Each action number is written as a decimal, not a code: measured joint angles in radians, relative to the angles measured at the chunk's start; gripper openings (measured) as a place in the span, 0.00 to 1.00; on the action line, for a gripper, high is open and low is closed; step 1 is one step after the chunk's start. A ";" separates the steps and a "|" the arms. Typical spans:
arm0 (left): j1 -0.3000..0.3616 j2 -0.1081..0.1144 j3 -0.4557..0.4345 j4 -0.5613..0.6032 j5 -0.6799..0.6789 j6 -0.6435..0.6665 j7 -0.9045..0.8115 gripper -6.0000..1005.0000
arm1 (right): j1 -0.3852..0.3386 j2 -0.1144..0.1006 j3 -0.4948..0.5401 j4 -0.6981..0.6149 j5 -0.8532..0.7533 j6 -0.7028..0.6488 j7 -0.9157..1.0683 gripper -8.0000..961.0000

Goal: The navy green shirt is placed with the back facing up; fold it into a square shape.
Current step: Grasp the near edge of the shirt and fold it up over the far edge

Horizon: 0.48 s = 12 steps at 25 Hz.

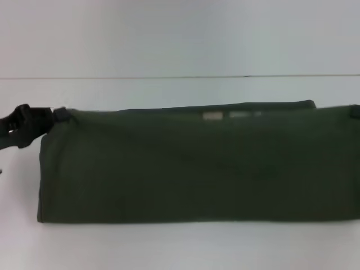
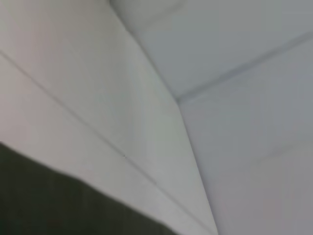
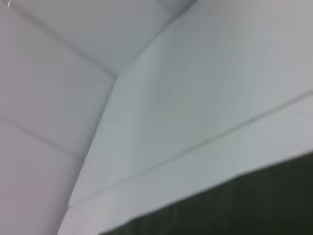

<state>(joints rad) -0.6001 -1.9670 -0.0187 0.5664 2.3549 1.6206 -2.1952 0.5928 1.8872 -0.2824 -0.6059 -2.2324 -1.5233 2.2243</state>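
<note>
The navy green shirt (image 1: 197, 169) lies across the white table (image 1: 169, 247) as a long, wide band, with its front fold line near me. Its upper edge runs straight and taut between the two grippers. My left gripper (image 1: 59, 115) is at the band's far left corner, shut on the cloth. Only a dark sliver of my right gripper (image 1: 355, 111) shows at the far right corner, pinching the same edge. A back layer (image 1: 253, 105) peeks out behind, with small cream marks (image 1: 212, 116). Dark cloth fills a corner of the left wrist view (image 2: 49, 200) and of the right wrist view (image 3: 244, 205).
White tabletop shows in front of the shirt and behind it, up to a seam line (image 1: 180, 77) where the pale wall begins. The shirt's right end runs out of the head view. Both wrist views show white wall panels (image 2: 122, 98) and joints.
</note>
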 joint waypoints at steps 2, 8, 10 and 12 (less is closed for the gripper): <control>0.002 -0.004 0.002 -0.014 -0.019 -0.033 0.010 0.04 | 0.006 0.020 -0.004 0.008 0.015 0.060 -0.025 0.04; 0.003 -0.035 0.005 -0.104 -0.130 -0.238 0.149 0.04 | 0.042 0.099 -0.004 0.029 0.022 0.272 -0.127 0.04; -0.001 -0.046 0.007 -0.116 -0.149 -0.277 0.187 0.04 | 0.058 0.117 -0.004 0.048 0.024 0.332 -0.163 0.04; -0.006 -0.057 0.009 -0.123 -0.165 -0.306 0.219 0.04 | 0.068 0.129 -0.004 0.066 0.031 0.381 -0.191 0.04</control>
<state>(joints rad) -0.6063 -2.0238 -0.0099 0.4437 2.1899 1.3143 -1.9762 0.6613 2.0163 -0.2866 -0.5395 -2.2011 -1.1425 2.0336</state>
